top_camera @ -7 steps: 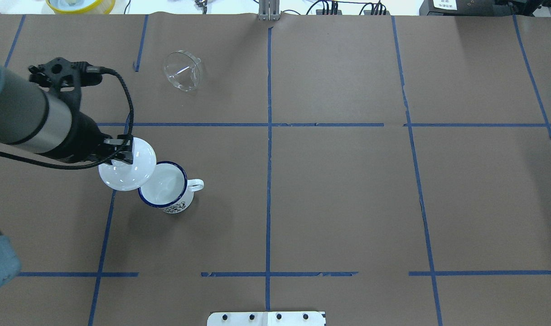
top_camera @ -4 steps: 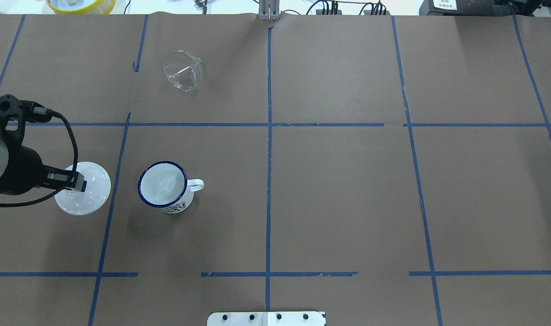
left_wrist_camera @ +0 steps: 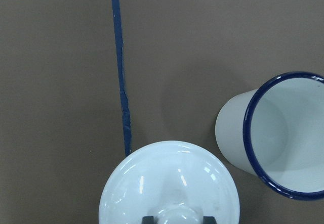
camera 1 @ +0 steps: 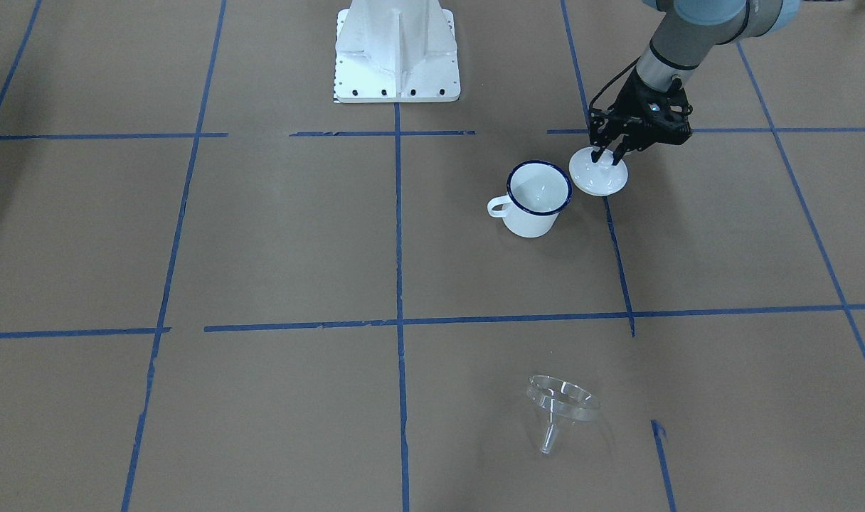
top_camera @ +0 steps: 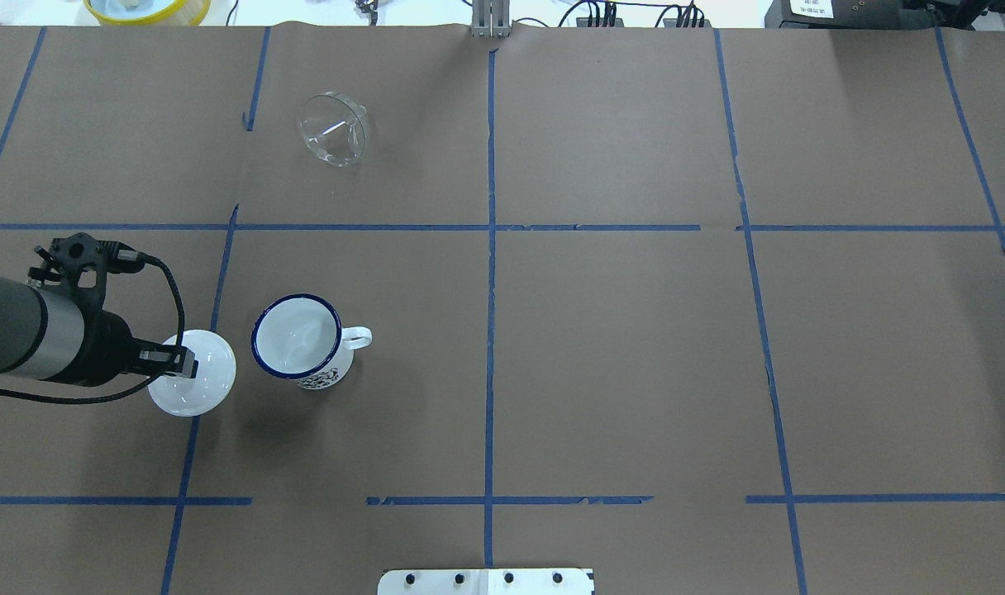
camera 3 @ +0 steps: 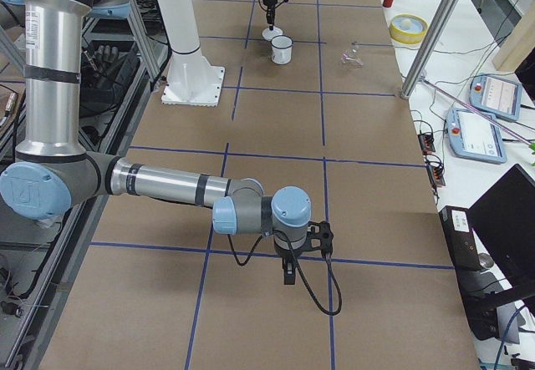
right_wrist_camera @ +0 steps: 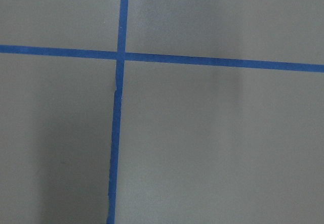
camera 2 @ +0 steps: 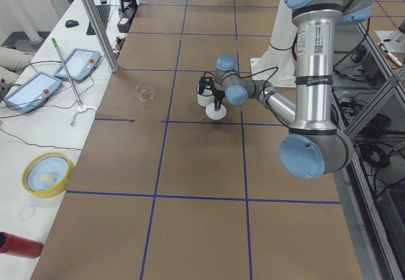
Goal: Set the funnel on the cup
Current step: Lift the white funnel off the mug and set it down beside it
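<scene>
The cup (top_camera: pixel 296 337) is a white enamel mug with a dark blue rim; it stands upright and uncovered, and also shows in the front view (camera 1: pixel 536 199) and the left wrist view (left_wrist_camera: pixel 283 133). The clear funnel (top_camera: pixel 333 128) lies tilted on the far side of the table, well away from the cup, and also shows in the front view (camera 1: pixel 560 409). My left gripper (top_camera: pixel 180 362) is shut on the knob of a round white lid (top_camera: pixel 195 387) just left of the cup, low over the table. My right gripper (camera 3: pixel 288 271) shows only in the exterior right view; I cannot tell if it is open.
Blue tape lines divide the brown table cover. The white robot base plate (top_camera: pixel 486 581) is at the near edge. A yellow-rimmed bowl (top_camera: pixel 147 8) sits beyond the far left edge. A metal pole (camera 2: pixel 95 21) and tablets stand on the side bench.
My left gripper carried the lid off the cup's rim far to the left, then came back a little to the right and lower. The cup and funnel have not moved.
</scene>
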Robot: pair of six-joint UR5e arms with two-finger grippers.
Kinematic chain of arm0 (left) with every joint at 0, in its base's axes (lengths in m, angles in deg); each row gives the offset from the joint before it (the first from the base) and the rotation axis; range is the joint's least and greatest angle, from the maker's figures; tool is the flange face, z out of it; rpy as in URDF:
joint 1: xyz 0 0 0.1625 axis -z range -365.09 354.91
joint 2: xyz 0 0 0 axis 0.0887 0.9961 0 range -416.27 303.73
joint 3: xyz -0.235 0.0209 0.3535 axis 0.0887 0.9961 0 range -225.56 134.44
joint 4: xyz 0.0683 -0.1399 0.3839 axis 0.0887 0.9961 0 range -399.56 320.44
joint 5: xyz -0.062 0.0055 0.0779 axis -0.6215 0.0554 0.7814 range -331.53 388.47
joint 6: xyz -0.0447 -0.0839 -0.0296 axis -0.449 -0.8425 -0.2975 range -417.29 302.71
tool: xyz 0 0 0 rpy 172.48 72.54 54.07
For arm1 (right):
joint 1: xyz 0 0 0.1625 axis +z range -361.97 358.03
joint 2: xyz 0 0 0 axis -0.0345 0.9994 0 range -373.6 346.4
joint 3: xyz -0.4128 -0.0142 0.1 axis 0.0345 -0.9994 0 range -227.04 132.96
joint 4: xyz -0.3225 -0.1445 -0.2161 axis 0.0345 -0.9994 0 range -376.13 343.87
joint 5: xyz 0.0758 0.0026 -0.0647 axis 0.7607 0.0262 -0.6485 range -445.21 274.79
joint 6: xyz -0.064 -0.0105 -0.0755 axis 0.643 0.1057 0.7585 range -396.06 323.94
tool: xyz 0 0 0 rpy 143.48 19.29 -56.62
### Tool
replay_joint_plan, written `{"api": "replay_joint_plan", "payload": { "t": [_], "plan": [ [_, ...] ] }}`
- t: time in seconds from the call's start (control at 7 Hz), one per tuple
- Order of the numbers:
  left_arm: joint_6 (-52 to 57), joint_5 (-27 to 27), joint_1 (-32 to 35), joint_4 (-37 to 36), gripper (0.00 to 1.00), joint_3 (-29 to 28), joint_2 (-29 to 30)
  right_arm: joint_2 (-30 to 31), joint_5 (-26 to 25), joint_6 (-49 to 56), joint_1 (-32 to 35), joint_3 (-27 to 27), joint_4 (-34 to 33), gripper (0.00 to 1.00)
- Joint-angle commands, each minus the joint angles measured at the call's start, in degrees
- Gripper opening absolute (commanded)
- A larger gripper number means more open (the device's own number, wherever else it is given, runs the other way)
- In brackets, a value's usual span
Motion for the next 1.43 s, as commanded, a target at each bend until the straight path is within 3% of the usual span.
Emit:
{"api": "replay_joint_plan", "payload": {
  "t": [0.0,0.14,0.29,0.43,0.57,0.86,1.14,1.29],
  "plan": [
    [-0.6,0.5,-2.1,3.8,0.0,-3.3,-0.1,0.0,0.0,0.0,0.0,0.0,0.0,1.0],
    [-0.4,0.5,-2.2,4.0,0.0,-3.3,-0.1,0.0,0.0,0.0,0.0,0.0,0.0,1.0],
    [-0.4,0.5,-2.2,4.0,0.13,-3.4,0.0,0.0,0.0,0.0,0.0,0.0,0.0,1.0],
    [-0.4,0.5,-2.2,4.0,0.39,-3.4,0.0,0.0,0.0,0.0,0.0,0.0,0.0,1.0],
    [-0.7,0.5,-2.2,4.0,0.99,-3.3,0.0,0.0,0.0,0.0,0.0,0.0,0.0,1.0],
    [-0.7,0.5,-0.3,3.9,1.0,-0.8,-0.3,0.0,0.0,0.0,0.0,0.0,0.0,1.0],
    [-0.6,0.2,10.1,3.8,1.0,3.3,0.3,0.0,0.0,0.0,0.0,0.0,0.0,1.0],
    [-2.0,0.1,11.9,4.0,1.0,3.1,2.3,0.0,0.0,0.0,0.0,0.0,0.0,1.0]
  ]
}}
